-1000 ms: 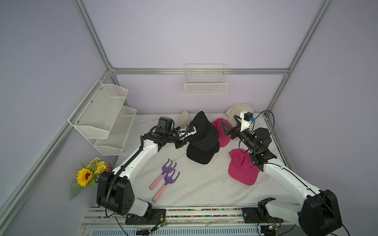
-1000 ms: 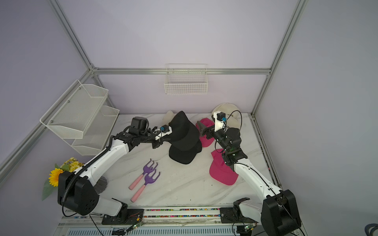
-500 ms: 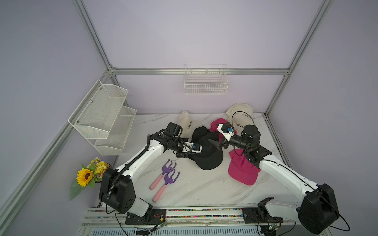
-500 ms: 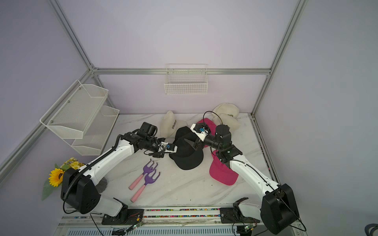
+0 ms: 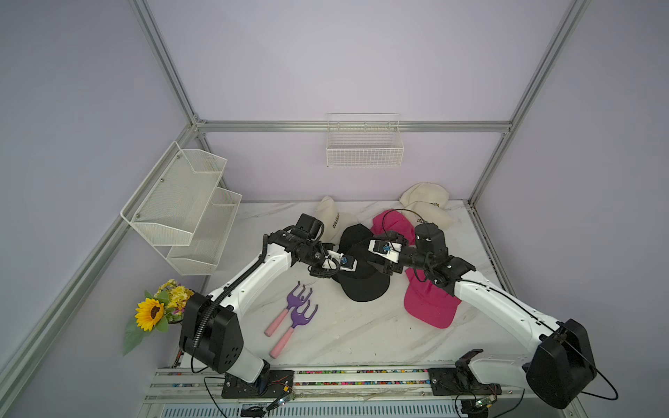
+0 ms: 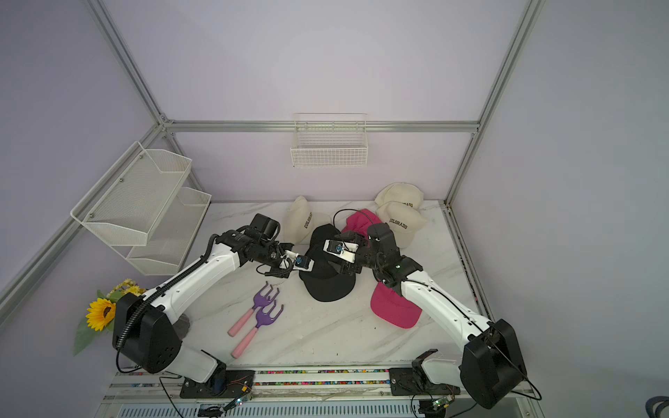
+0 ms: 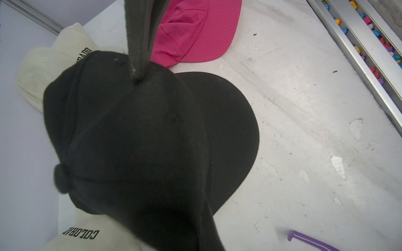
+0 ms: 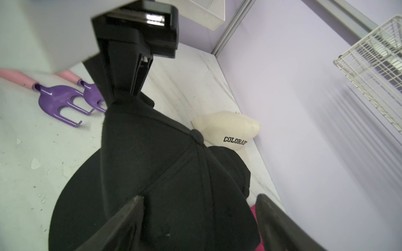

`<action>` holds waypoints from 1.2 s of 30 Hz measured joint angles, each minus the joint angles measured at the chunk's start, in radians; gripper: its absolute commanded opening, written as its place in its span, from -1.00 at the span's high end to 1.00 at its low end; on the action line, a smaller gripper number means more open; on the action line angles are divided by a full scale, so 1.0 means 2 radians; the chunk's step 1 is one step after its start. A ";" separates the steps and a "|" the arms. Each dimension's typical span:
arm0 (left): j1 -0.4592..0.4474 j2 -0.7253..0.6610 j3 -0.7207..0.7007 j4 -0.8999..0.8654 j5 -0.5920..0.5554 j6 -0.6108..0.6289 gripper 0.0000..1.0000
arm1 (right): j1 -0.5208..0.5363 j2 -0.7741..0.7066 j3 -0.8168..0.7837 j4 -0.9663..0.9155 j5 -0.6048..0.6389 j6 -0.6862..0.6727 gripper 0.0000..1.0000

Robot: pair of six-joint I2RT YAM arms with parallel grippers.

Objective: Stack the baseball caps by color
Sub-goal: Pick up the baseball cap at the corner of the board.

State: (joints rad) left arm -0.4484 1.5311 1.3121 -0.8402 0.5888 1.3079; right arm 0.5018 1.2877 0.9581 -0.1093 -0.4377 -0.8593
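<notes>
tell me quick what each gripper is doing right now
left gripper: shut, pinching the black cap by its fabric
right gripper: open, jaws spread either side of that cap's crown

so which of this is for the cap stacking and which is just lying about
Job: black fabric baseball caps, cream COLORADO caps, hot pink caps.
Lying about: purple pink-handled garden forks, sunflower bunch, white wire basket, white mesh shelf.

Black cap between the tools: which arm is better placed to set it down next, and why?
Left, probably: the left tool is shut on the black cap, so it can simply lower it. The right tool is open, gripping nothing.
</notes>
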 measured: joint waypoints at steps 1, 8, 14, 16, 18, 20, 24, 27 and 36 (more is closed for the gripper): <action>0.000 0.002 0.001 -0.003 -0.001 0.002 1.00 | 0.002 0.000 0.002 -0.004 0.002 -0.006 -0.69; 0.000 0.031 0.044 -0.025 -0.017 0.024 1.00 | 0.007 -0.013 0.028 -0.049 0.000 -0.020 -0.70; 0.000 0.035 0.056 -0.038 -0.019 0.038 1.00 | 0.020 -0.034 0.025 -0.083 0.029 -0.020 -0.70; 0.000 0.035 0.058 -0.041 -0.014 0.044 1.00 | 0.029 -0.034 0.017 -0.084 0.051 -0.025 -0.68; 0.000 0.035 0.060 -0.043 -0.006 0.048 1.00 | 0.038 -0.032 0.006 -0.082 0.071 -0.035 -0.67; 0.000 0.035 0.062 -0.047 0.002 0.051 1.00 | 0.048 -0.021 0.002 -0.079 0.090 -0.046 -0.62; 0.001 0.037 0.064 -0.056 0.003 0.060 1.00 | 0.068 0.010 0.002 -0.065 0.117 -0.069 0.00; 0.007 0.043 0.068 -0.063 0.003 0.065 1.00 | 0.076 0.016 0.002 -0.062 0.129 -0.081 0.72; 0.006 0.051 0.081 -0.031 0.015 0.045 -0.17 | 0.079 -0.006 -0.017 -0.054 0.134 -0.039 1.00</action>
State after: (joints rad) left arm -0.4366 1.6341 1.4734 -0.9028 0.6197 1.3972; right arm 0.6598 1.2762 0.9237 -0.2173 -0.1703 -0.9379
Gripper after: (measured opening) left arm 0.395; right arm 0.057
